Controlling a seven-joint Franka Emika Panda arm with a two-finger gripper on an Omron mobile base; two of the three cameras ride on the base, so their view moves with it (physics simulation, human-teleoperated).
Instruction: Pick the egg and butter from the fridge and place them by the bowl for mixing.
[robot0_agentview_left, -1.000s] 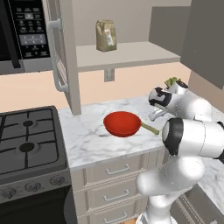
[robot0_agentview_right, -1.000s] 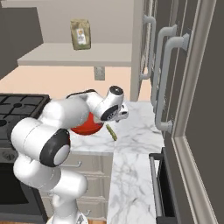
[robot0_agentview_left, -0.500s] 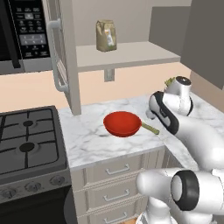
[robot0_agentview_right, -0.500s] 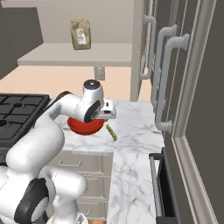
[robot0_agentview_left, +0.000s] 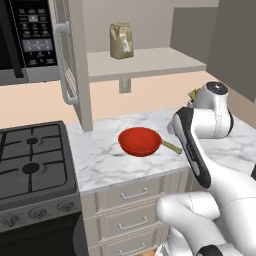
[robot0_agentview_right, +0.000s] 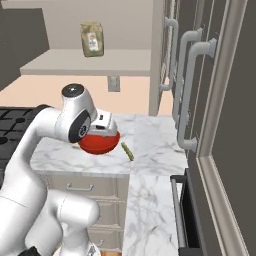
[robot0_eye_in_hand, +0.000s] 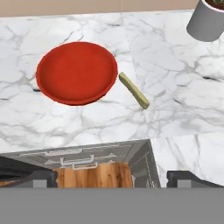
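The glossy red bowl (robot0_eye_in_hand: 76, 72) sits on the marble counter (robot0_eye_in_hand: 175, 57), and it also appears from the base as the bowl (robot0_agentview_left: 141, 141) (robot0_agentview_right: 100, 143). Just to its right lies the slim olive-yellow butter stick (robot0_eye_in_hand: 134, 90) (robot0_agentview_left: 171, 146) (robot0_agentview_right: 127, 151), flat on the marble and nearly touching the rim. My gripper (robot0_eye_in_hand: 116, 179) hovers over the counter's front edge and looks down on both; it is open, fingertips wide apart, nothing between them. The egg is out of view. The grey wall cabinets hang at the right with their handled doors.
A white plant pot (robot0_eye_in_hand: 209, 19) stands at the counter's back right. The gas stove (robot0_agentview_left: 30, 160) is left of the counter, under a microwave (robot0_agentview_left: 25, 35). A paper bag (robot0_agentview_left: 121, 40) rests on the shelf above. Drawers (robot0_eye_in_hand: 94, 162) run below the counter edge.
The arm has swung and folded back toward the base, drawing the hand away from the spot above the butter. Bowl and butter have stayed where they were.
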